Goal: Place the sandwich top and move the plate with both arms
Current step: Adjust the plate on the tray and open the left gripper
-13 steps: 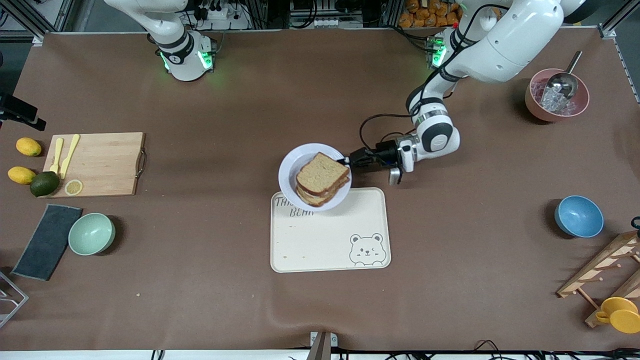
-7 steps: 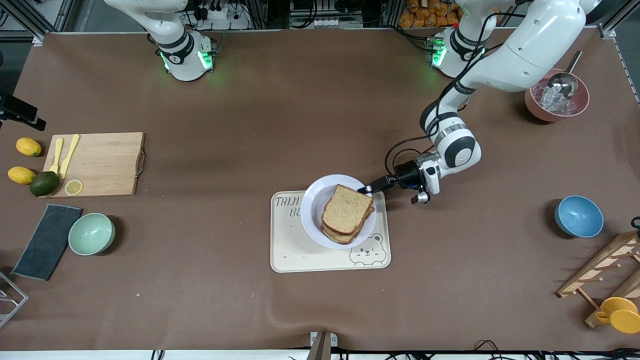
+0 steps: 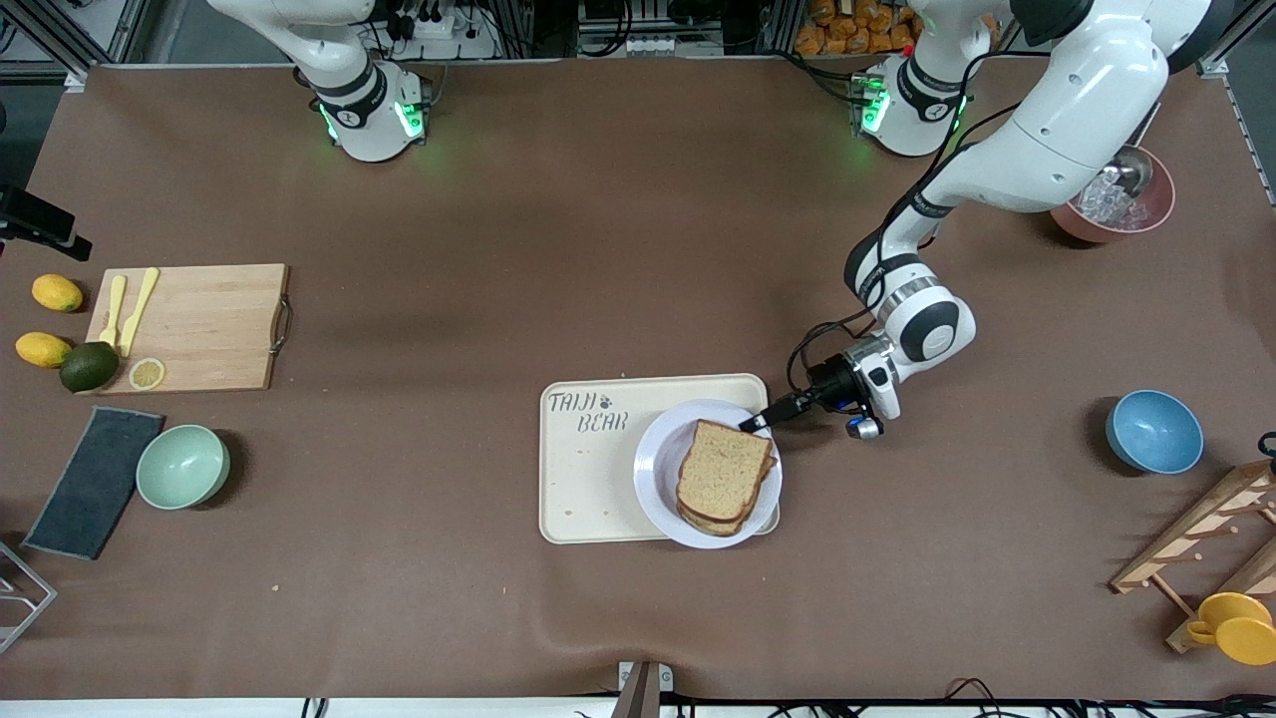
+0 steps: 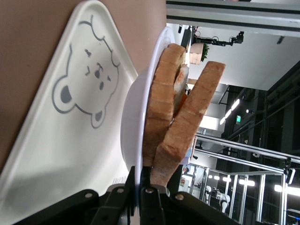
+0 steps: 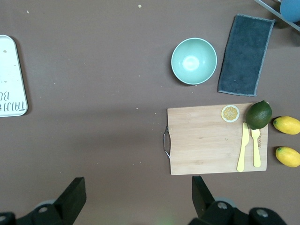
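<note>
Setting: robotics lab, staged as a mock kitchen. Evidence: two arm bases (image 3: 374, 115) with green lights bolted to a brown-covered table (image 3: 638, 249); aluminium framing (image 3: 1236, 35) and cabling (image 3: 638, 40) along its edge; a large glass-walled hall (image 4: 243, 154) in the left wrist view. Kitchen props: cutting board (image 3: 199, 327), bowls (image 3: 182, 467), tray (image 3: 588, 479).

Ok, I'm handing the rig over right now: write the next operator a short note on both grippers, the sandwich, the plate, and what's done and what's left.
Left gripper: shut on the plate's rim, at the left-arm end of the bear tray.
Right gripper: open, holding nothing, waiting high over the table by the cutting board.
Plate: over the bear tray's corner, covering the bear drawing in the front view; whether it rests on the tray is unclear.
Sandwich top: on the stack, propped up at one edge in the left wrist view.
Done: top placed.
Left: set the plate down, release it.
</note>
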### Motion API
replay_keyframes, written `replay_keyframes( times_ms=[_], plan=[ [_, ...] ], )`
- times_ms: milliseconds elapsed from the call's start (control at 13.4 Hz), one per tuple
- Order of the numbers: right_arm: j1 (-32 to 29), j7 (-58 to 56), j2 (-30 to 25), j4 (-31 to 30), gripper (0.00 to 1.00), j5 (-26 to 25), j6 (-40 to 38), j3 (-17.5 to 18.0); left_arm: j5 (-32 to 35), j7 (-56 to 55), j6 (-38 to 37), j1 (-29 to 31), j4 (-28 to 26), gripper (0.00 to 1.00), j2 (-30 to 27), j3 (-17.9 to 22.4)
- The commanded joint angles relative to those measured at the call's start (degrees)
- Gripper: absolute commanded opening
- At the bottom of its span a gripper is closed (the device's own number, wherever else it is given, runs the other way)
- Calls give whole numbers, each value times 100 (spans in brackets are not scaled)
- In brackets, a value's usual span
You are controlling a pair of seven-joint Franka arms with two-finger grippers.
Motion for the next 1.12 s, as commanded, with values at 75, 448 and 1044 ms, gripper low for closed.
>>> replay_keyframes(
  times_ms=[75, 448, 1044],
  plan=[
    [2, -35, -9, 48, 100, -96, -15, 22, -22, 32, 107, -110, 194, 0, 285, -2],
    [2, -35, 0, 48, 100, -96, -15, 22, -30, 427, 134, -206, -114, 0, 276, -2],
    [-7, -44, 0, 48, 100, -88, -24, 22, -22, 410, 713, -154, -412, 100, -109, -11]
  ],
)
